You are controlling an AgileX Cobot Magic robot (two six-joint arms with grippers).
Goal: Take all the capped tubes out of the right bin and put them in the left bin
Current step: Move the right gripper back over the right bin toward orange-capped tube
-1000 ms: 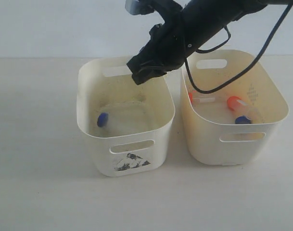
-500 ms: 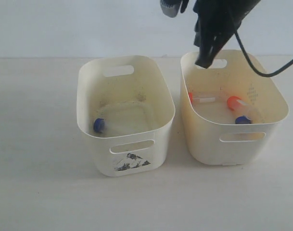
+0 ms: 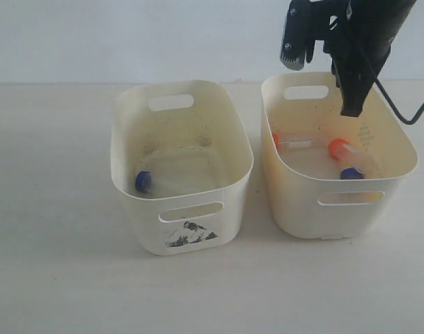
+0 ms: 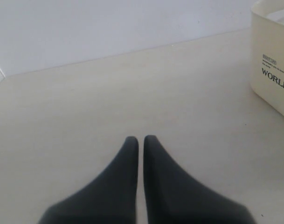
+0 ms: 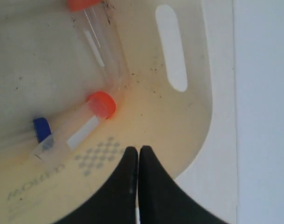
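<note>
The left bin (image 3: 146, 217), marked with a mountain sticker, holds one blue-capped tube (image 3: 143, 181) lying by its left wall. Three capped tubes lie in the right bin (image 3: 299, 209). One with an orange cap (image 3: 276, 140) is at the left. Another with an orange cap (image 3: 337, 147) and one with a blue cap (image 3: 351, 174) lie at the right. My right gripper (image 3: 351, 110) hangs shut and empty above the right bin's back right part. In the right wrist view the gripper (image 5: 137, 149) sits over the dotted patch, near an orange-capped tube (image 5: 102, 103) and the blue-capped tube (image 5: 41, 128). My left gripper (image 4: 137, 139) is shut over bare table.
The two bins stand side by side with a narrow gap between them. In the left wrist view a cream bin side (image 4: 272, 56) with a WORLD label is at the edge. A black cable (image 3: 406, 115) hangs from the right arm over the right bin's rim.
The right arm swung from above the left bin across to above the right bin, jaws shut. The blue-capped tube in the left bin rolled a little toward the left wall.
</note>
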